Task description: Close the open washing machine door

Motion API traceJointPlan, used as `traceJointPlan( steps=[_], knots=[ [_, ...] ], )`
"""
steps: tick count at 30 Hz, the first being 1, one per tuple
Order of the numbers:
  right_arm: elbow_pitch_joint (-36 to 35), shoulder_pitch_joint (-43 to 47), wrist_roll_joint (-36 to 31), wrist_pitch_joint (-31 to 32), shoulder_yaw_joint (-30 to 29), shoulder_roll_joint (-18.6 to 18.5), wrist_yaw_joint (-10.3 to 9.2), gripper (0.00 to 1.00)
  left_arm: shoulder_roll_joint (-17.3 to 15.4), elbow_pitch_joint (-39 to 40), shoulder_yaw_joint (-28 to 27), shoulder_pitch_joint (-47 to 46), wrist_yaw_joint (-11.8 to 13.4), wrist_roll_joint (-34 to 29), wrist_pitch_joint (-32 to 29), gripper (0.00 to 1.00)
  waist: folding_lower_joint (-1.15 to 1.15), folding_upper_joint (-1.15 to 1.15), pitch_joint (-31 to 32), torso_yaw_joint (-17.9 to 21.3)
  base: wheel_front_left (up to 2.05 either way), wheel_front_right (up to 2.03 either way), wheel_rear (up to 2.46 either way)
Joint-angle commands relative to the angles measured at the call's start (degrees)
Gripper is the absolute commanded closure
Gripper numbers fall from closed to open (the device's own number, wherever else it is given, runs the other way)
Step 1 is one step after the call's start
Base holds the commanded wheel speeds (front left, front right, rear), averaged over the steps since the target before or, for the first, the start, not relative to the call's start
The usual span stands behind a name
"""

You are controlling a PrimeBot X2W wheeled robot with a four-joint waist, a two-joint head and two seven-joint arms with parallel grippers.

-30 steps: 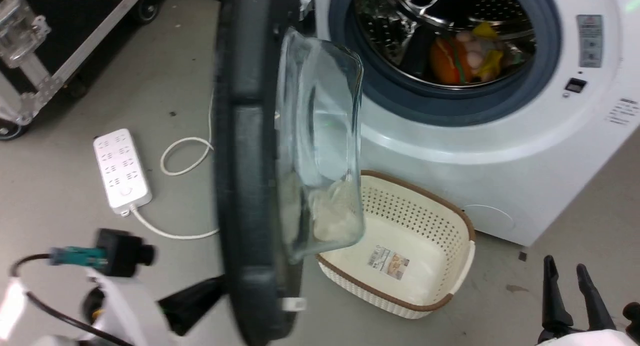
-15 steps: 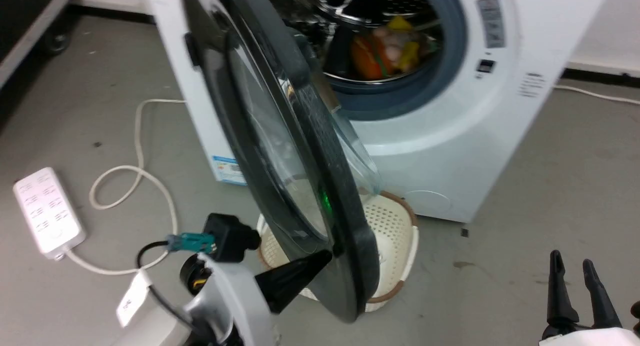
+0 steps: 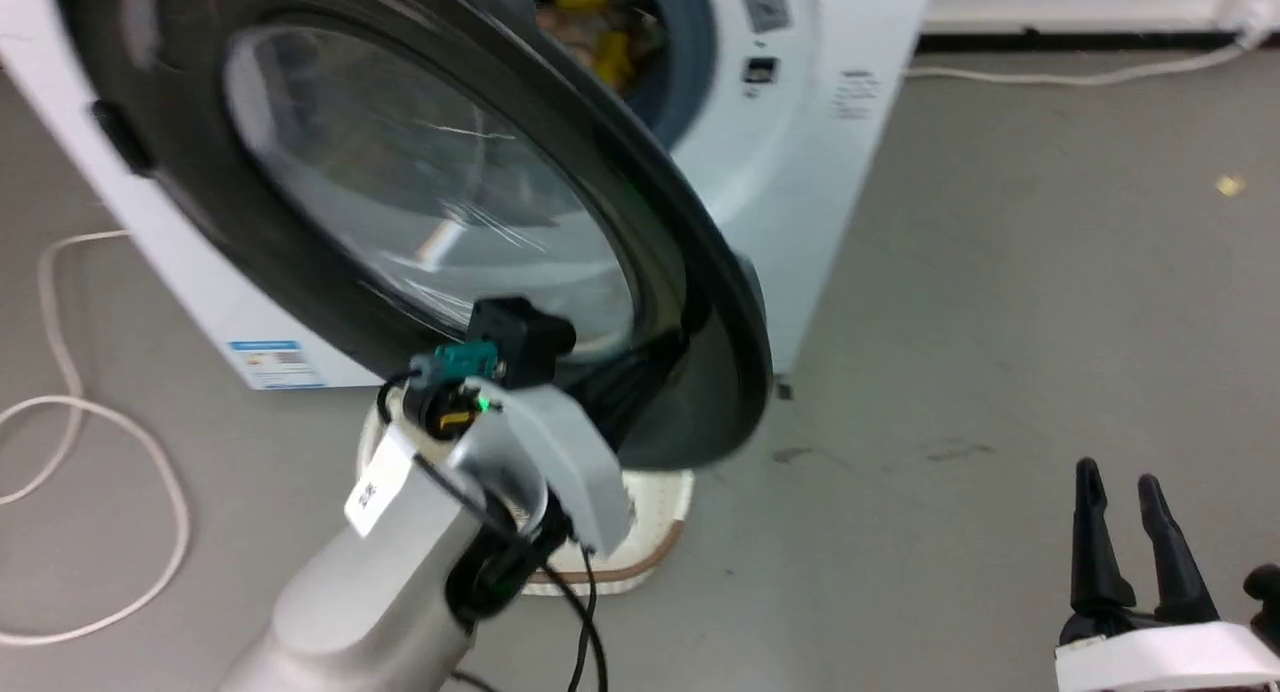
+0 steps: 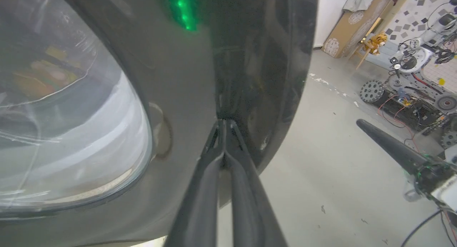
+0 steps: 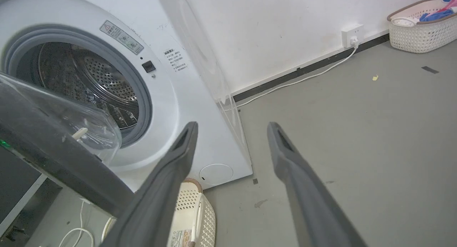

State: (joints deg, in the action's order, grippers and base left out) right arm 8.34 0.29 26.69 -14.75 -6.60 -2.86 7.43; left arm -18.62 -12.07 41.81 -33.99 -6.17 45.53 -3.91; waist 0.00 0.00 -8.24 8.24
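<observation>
The washing machine door (image 3: 690, 272), with its wide black rim and bulging glass window (image 3: 420, 192), stands partly swung toward the white washing machine (image 3: 790, 152), covering most of the grey-ringed drum opening (image 5: 139, 93). My left gripper (image 4: 225, 122) is shut, its fingertips pressed against the outer face of the black rim near the door's lower edge. The left wrist (image 3: 500, 412) shows in front of the door in the head view. At the lower right my right gripper (image 3: 1115, 477) hangs open over bare floor, apart from the door; in its own view the fingers (image 5: 185, 140) are spread.
A cream perforated basket (image 3: 655, 532) sits on the floor under the door's lower edge. A white cable (image 3: 60, 412) loops on the floor at left. Colourful items (image 3: 600, 42) lie in the drum. Another basket (image 5: 417, 29) stands by the far wall. Grey floor stretches to the right.
The door has swung from edge-on toward the drum opening, with my left gripper pushing against it. The head camera has turned too. The right gripper has moved as well.
</observation>
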Motion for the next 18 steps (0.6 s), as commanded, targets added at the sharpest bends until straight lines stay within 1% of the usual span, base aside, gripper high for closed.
traceJointPlan(
  steps=[1,5,9,14,18],
  knots=[
    [-0.4,-0.9,0.5,-0.2,0.5,0.0,0.06,0.00,0.6,-1.3,-0.2,-1.6,0.2,-0.5,0.8,1.00,0.00,0.00,-2.5,3.4,0.00,0.00,0.00],
    [-0.8,-1.6,1.4,-0.2,1.6,0.0,0.06,0.00,2.6,-6.6,-0.7,-5.4,0.5,-1.7,2.5,1.00,0.00,0.00,-4.0,5.8,0.00,0.00,0.00],
    [-1.1,-1.9,2.0,-0.2,2.1,0.0,0.06,0.00,4.3,-11.7,-1.2,-8.5,0.5,-2.0,4.1,1.00,0.00,0.00,-4.6,6.8,0.00,0.00,0.00],
    [-0.9,-1.9,2.3,-0.2,2.1,0.0,0.06,0.00,5.8,-16.8,-1.6,-11.1,0.2,-1.6,5.4,1.00,0.00,0.00,-4.5,6.7,0.00,0.00,0.00],
    [-0.6,-1.7,2.1,-0.2,1.9,0.0,0.06,0.00,6.8,-17.5,-2.4,-11.5,-0.3,0.7,5.9,1.00,0.00,0.00,-3.3,5.2,0.00,0.00,0.00]
  ],
)
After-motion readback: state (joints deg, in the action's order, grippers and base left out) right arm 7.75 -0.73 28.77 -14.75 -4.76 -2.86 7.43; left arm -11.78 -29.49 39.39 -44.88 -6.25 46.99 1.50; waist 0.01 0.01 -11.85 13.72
